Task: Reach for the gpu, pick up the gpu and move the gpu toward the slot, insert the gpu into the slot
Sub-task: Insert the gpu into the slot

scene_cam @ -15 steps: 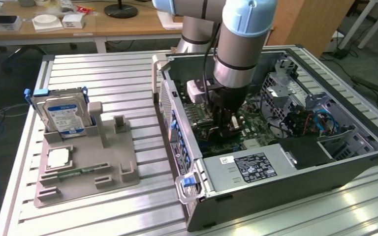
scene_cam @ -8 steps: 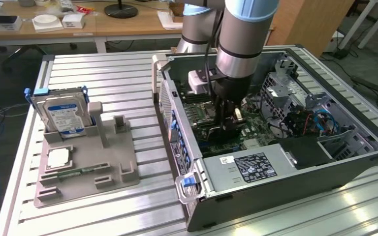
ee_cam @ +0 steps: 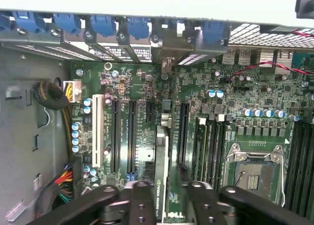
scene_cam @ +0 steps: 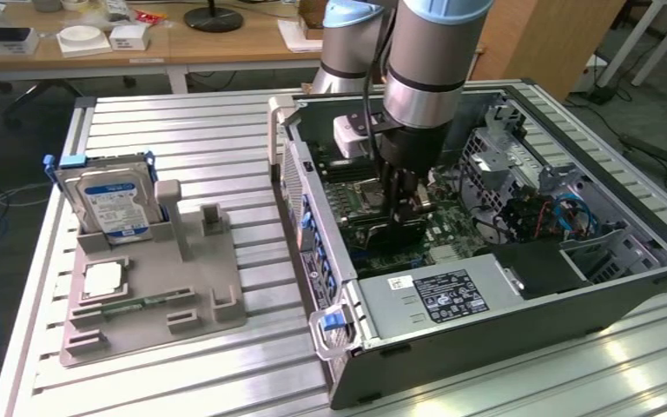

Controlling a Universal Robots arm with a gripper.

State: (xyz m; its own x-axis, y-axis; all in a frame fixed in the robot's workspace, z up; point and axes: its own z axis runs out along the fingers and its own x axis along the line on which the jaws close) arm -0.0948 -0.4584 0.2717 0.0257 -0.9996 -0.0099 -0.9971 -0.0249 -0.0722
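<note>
My gripper [scene_cam: 409,213] reaches down into the open computer case [scene_cam: 310,217], over the green motherboard [ee_cam: 235,102]. It is closing on the gpu [ee_cam: 161,166]. In the wrist view the gpu is edge-on, a thin green card with a labelled black strip standing upright between the two black fingers [ee_cam: 142,200]. In the exterior view the gpu [scene_cam: 394,236] stands dark below the fingers, close to the board. It runs parallel to the long black expansion slots [ee_cam: 131,137] on either side. The slot beneath it is hidden by the card, so I cannot tell whether its edge is seated.
A grey parts holder [scene_cam: 194,287] at the exterior view's left carries a blue-labelled hard drive [scene_cam: 108,200], a processor chip [scene_cam: 102,280] and a small memory stick [scene_cam: 136,306]. Inside the case are the processor socket [ee_cam: 255,173], cable bundles [ee_cam: 64,178] and the power supply [scene_cam: 450,295].
</note>
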